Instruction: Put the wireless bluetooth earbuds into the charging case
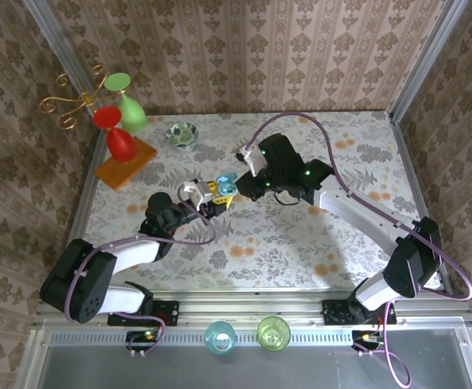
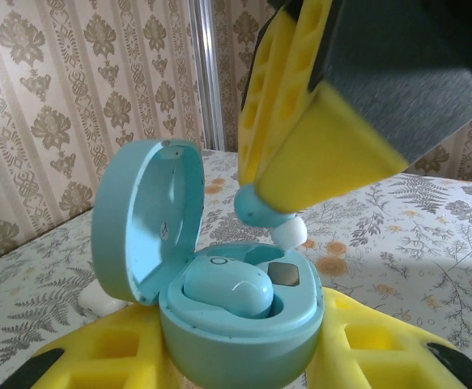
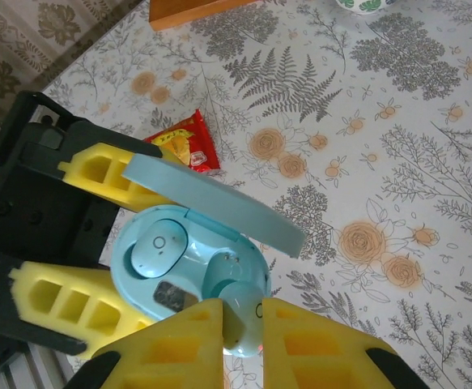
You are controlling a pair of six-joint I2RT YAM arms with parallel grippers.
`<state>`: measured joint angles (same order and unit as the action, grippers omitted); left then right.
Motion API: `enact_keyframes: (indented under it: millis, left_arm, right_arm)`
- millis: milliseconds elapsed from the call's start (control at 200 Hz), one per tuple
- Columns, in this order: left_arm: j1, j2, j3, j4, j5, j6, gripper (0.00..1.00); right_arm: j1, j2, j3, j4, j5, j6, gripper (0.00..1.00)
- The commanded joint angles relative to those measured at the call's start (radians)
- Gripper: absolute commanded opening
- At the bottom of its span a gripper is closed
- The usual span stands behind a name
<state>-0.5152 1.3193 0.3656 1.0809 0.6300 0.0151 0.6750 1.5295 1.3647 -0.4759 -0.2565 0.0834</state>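
The earbud [image 2: 261, 212] is pinched tight in your right gripper's [image 3: 242, 313] yellow fingers, just over the empty hole in the open blue charging case [image 2: 146, 223]. Your left gripper [image 2: 240, 361] squeezes the case from both sides. Another earbud [image 2: 229, 292] sits inside. The flowery table [image 3: 397, 162] lies below, with patterned walls around it. Your right wrist view shows a red packet [image 3: 189, 144], and the top view a green bowl [image 1: 181, 134].
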Motion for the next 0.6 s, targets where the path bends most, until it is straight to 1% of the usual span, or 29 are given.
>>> enact_keyframes:
  millis: [0, 330, 590]
  left_arm:
    - [0.001, -0.023, 0.033, -0.008, 0.046, -0.012, 0.31]
    - [0.001, -0.017, 0.042, -0.007, 0.048, -0.015, 0.31]
    - [0.001, -0.022, 0.053, -0.007, 0.024, -0.062, 0.31]
  right_arm:
    - [0.006, 0.018, 0.036, 0.002, 0.025, -0.015, 0.17]
    - [0.006, 0.026, 0.041, 0.009, 0.016, -0.018, 0.16]
    - [0.006, 0.026, 0.011, 0.011, 0.01, -0.045, 0.17]
